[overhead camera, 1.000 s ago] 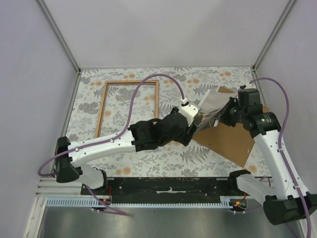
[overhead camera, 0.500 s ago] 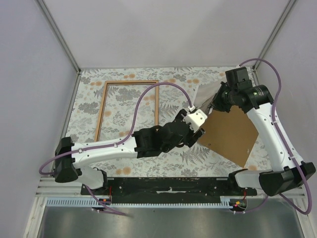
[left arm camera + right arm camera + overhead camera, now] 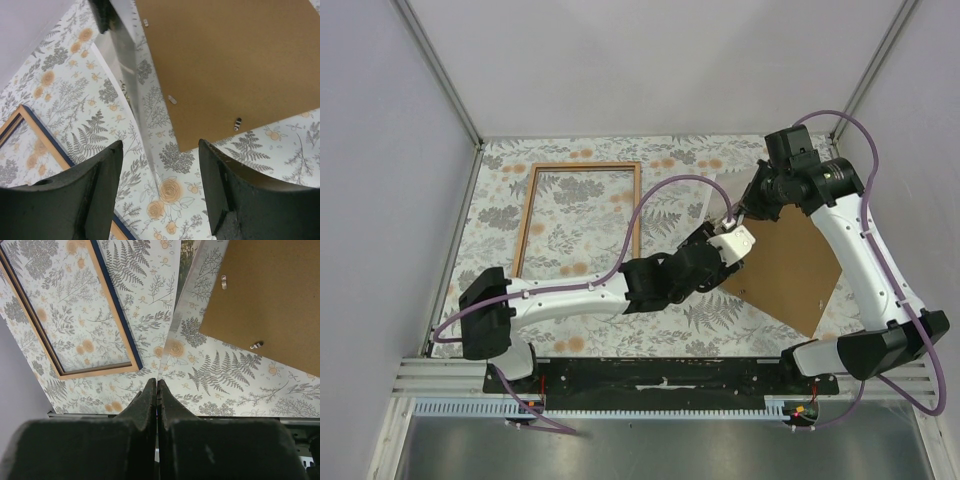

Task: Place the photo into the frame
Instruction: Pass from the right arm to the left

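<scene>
On the right end effector (image 3: 157,386): fingers pressed together, clamped on one edge of the photo (image 3: 189,287). Photo hanging edge-on from it, seen only as a thin grey strip over the floral worktop (image 3: 500,200), just left of the brown backing board (image 3: 785,270). Can't tell whether its lower edge touches the worktop. Not in the frame (image 3: 527,215): frame well apart at far left, lying flat, wood face up, blue showing along its side, floral pattern visible through the opening.

On the left end effector (image 3: 160,145): fingers apart, nothing gripped. In the wrist view the photo's edge lines up with the gap, no visible contact with either finger. Positioned over the board's left edge, well above the worktop and close to the photo.

Versus a second ago:
- right end effector pulled up and back, slightly to the left, off the middle of the board
- photo then slanted, shiny face showing between the two end effectors; now upright and edge-on
- left end effector then right against the photo's left side; now shifted right, arm stretched further, shoulder swung round
- frame and backing board in the same spots
</scene>
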You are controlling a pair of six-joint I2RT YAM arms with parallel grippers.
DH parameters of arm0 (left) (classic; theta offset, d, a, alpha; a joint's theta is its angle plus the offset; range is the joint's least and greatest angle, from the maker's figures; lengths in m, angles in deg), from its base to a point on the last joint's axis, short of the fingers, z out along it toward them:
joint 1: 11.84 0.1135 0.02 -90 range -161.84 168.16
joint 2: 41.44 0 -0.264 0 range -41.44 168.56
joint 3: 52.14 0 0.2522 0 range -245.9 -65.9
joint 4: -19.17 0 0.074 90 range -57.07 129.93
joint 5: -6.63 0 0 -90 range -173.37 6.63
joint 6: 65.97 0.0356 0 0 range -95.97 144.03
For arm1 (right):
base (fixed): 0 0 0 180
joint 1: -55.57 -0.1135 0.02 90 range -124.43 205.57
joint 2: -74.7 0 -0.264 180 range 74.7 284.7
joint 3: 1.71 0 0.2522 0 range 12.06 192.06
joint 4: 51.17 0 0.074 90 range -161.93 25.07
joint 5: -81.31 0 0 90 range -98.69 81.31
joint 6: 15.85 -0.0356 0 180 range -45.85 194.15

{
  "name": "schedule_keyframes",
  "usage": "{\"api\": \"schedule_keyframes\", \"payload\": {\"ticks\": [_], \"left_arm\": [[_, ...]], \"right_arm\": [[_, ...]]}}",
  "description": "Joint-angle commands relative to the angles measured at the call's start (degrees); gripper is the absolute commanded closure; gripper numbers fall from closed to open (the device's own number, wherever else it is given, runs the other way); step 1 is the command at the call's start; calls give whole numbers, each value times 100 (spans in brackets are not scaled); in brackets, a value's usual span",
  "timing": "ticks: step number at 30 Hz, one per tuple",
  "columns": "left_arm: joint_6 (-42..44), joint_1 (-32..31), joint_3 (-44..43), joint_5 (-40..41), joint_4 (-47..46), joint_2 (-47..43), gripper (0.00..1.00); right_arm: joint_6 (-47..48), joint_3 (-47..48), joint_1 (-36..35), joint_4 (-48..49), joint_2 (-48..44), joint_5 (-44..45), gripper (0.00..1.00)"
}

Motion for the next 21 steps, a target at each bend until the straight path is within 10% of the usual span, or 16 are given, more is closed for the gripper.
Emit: {"api": "schedule_keyframes", "payload": {"ticks": [1, 16, 21], "left_arm": [[359, 199, -310, 120, -708, 28, 33], [553, 305, -135, -56, -1474, 231, 55], [500, 322, -117, 146, -1641, 283, 89]], "right_arm": [[-58, 301, -52, -151, 37, 134, 100], [-172, 635, -140, -283, 265, 134, 100], [-164, 723, -175, -310, 327, 134, 100]]}}
